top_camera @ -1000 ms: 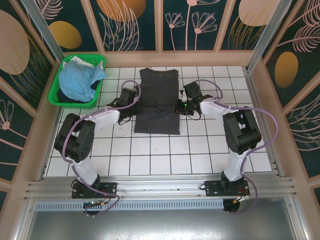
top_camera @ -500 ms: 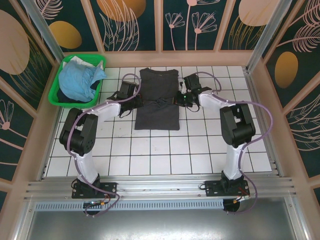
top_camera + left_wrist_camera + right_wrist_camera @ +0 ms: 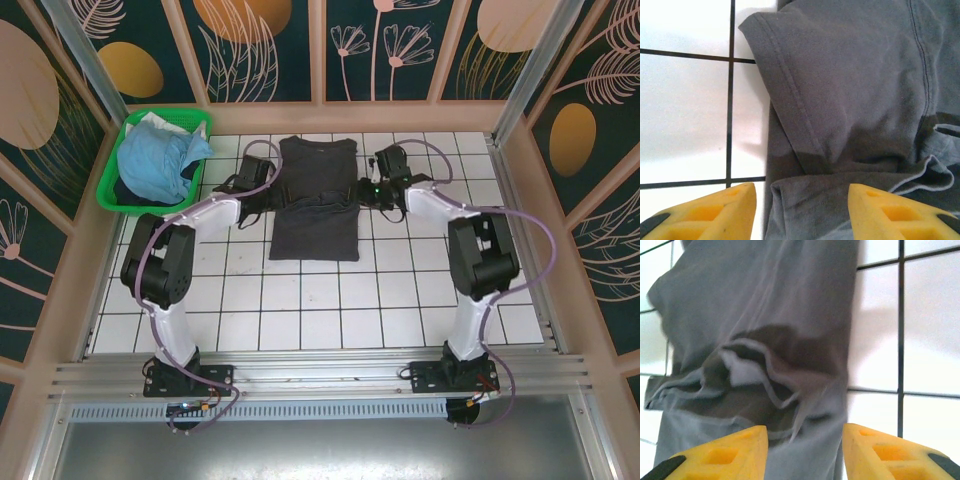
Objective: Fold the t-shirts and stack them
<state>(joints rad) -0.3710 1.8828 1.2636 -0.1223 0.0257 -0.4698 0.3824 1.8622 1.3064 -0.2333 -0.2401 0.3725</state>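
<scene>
1. Both sets of fingers have just let go. The left fingers [image 3: 262, 180] and the right fingers [image 3: 372, 187], clenched a second ago, now stand parted with nothing gripped. In each wrist view the yellow tips hang just above loose cloth.
2. Over that second your two arms travelled away from you along the dark grey t-shirt [image 3: 315, 230], from about its middle up to sleeve level, one at each side edge.
3. The folded-up layer [image 3: 810, 210] they carried now lies dropped across the shirt just below the sleeve [image 3: 805, 90]. It forms a rumpled ridge, and the right wrist view shows a paler inner face where the cloth has curled.
4. The shirt itself rests flat on the counter [image 3: 400, 300], centred between the arms with its collar at the far end, and it looks a little shorter than it did.
5. I would judge this fold as placed but untidy, so you may want to smooth the ridge before the next fold.
6. The light blue t-shirt [image 3: 155, 160] sits bunched in the green basket [image 3: 108, 188] at the far left corner — stacking has not begun.
</scene>
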